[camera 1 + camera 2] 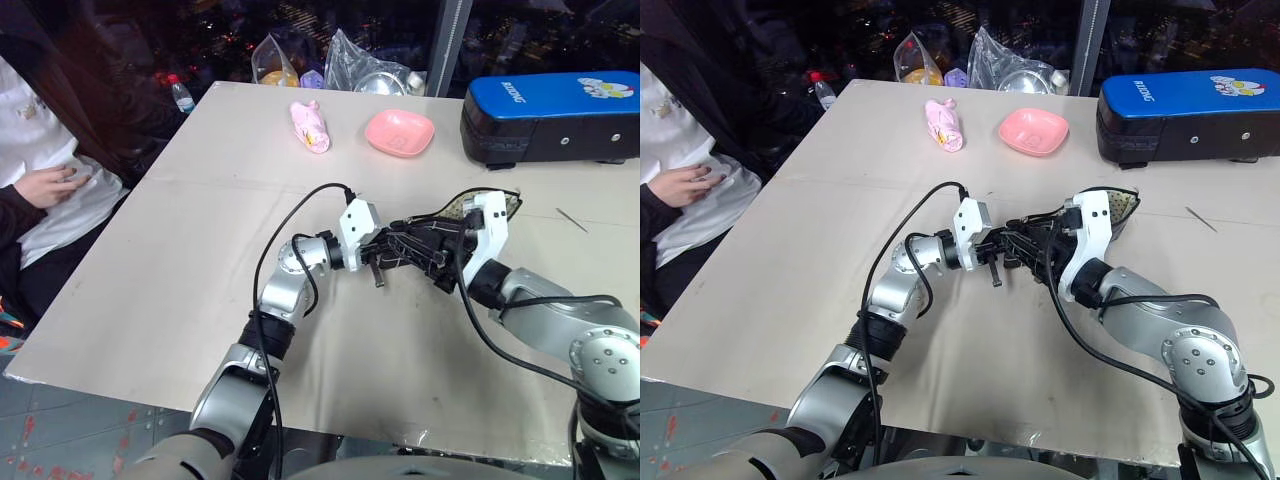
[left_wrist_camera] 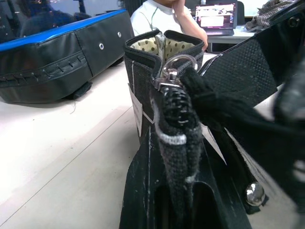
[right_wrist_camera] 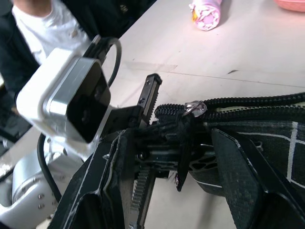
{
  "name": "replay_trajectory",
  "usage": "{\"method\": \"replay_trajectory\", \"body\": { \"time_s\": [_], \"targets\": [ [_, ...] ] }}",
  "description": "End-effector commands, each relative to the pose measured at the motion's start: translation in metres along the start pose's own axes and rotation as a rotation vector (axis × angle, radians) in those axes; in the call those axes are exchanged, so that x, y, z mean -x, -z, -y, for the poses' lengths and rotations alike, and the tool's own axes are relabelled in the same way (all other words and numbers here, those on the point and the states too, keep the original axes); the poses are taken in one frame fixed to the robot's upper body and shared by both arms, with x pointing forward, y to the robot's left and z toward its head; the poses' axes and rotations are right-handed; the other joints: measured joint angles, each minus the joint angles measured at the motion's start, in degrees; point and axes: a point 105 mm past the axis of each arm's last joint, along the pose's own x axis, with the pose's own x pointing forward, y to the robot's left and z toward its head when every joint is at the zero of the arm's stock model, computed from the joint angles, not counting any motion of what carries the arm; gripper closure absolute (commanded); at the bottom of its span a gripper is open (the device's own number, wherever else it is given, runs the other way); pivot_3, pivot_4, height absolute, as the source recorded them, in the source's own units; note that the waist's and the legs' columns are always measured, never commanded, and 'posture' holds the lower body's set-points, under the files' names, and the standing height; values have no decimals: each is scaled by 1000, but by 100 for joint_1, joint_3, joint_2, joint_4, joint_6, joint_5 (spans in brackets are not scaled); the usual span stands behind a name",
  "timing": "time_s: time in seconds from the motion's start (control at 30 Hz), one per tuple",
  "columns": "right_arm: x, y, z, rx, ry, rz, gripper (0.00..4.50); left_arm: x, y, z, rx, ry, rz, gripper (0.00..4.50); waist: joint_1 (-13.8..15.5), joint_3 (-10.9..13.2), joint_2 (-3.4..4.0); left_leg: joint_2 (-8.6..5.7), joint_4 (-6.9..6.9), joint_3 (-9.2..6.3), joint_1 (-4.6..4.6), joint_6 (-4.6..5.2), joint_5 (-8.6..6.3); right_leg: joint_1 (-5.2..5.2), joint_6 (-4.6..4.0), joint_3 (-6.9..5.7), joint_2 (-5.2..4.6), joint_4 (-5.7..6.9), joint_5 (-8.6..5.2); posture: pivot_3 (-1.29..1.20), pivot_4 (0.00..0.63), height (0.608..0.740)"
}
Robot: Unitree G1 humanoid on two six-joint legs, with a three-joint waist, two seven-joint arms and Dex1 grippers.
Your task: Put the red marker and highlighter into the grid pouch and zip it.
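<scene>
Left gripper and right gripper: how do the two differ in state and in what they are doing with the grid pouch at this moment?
The left gripper is shut, pinching the zipper end of the grid pouch; the right gripper has its fingers apart, straddling the pouch near the zipper pull rather than clamping it. The left reaches in from the robot's left, the right from the opposite side. Both meet at the pouch, above the table.

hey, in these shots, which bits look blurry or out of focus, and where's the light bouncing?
Left wrist view: the grid pouch is fairly sharp, while the black finger nearest the lens blurs, and the background laptop screen glows bright. Right wrist view: the zipper pull glints; the person's white shirt is soft. Left eye view: dark surroundings, evenly lit table.
</scene>
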Motion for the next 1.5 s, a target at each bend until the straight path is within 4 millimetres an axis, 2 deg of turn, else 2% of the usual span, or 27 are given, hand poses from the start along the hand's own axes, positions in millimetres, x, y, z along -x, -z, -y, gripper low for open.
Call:
{"method": "replay_trajectory", "body": {
  "time_s": [0.03,0.13,0.23,0.3,0.53,0.7,0.93,1.1,1.5],
  "targets": [
    [-4,-7,0,-6,26,39,1956,-4,-4,4,-17,20,14,4500,0,0,0,0,0,0,0,0,0,0,0,0,0,0,0,0,150,740],
    [-5,-8,2,-16,50,52,2724,-4,-4,5,-17,20,15,4500,-1,0,0,0,0,0,0,0,0,0,0,-2,1,0,0,0,150,740],
    [-5,-7,5,-24,70,58,4041,-4,-4,5,-16,21,14,4500,-2,0,0,0,0,0,1,0,0,0,0,-2,2,0,0,0,150,740],
    [-4,-7,7,-20,84,58,4391,-4,-4,5,-16,20,14,4500,-3,0,0,0,0,0,1,0,0,0,0,-2,2,0,0,0,150,740],
    [1,-14,14,11,117,82,4391,-3,-3,4,-15,16,12,4500,-1,0,0,0,0,0,1,0,0,0,0,-3,2,0,0,0,150,740],
    [9,-25,27,19,201,131,4391,-3,-2,4,-14,14,9,4500,0,0,0,0,0,0,1,0,0,0,0,-5,2,0,0,0,150,740],
    [21,-31,55,-157,436,238,4391,-2,-2,4,-12,11,9,4500,6,0,1,0,-1,0,1,0,0,0,0,4,1,0,0,0,150,740],
    [30,-30,70,-179,559,256,4391,-2,-1,4,-14,8,9,4500,6,-1,1,-1,-1,1,2,0,0,1,0,1,2,0,0,0,150,740],
    [69,-48,113,-171,891,407,4391,0,-1,3,-15,-3,7,4500,19,-1,2,-1,-2,4,4,0,1,1,0,-3,4,1,0,0,150,740]
  ]
}}
